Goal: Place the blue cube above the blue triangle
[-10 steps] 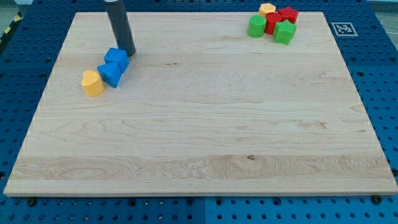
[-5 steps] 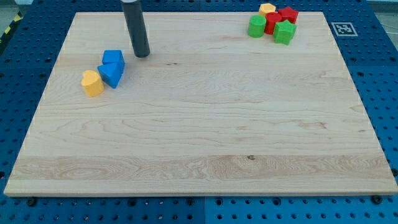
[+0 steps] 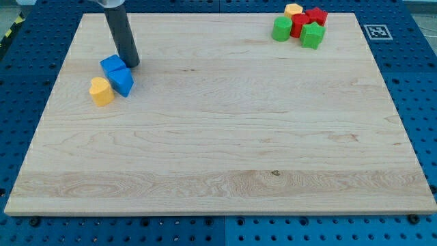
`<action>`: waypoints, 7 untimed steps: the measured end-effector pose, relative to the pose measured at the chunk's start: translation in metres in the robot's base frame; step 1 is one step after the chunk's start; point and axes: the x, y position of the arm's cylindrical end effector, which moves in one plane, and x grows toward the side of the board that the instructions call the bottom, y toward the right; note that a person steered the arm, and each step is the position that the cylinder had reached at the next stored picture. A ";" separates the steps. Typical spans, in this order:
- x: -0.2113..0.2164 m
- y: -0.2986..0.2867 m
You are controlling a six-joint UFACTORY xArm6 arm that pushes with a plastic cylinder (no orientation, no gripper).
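The blue cube (image 3: 113, 65) sits at the view's upper left, touching the top-left side of the blue triangle (image 3: 122, 82). A yellow block (image 3: 101, 91) touches the triangle on its lower left. My tip (image 3: 132, 63) is at the cube's right edge, touching or almost touching it, just above the triangle. The dark rod rises from there to the view's top.
A cluster stands at the view's top right: a green round block (image 3: 281, 29), a red block (image 3: 299, 24), a green block (image 3: 313, 35), a red block (image 3: 316, 16) and a yellow block (image 3: 293, 9). A marker tag (image 3: 375, 31) lies beyond the wooden board (image 3: 225, 137).
My tip swung right, away from the cube, then came back left against it. The blue cube has shifted left and now sits up-left of the triangle.
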 end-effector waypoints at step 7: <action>0.000 0.133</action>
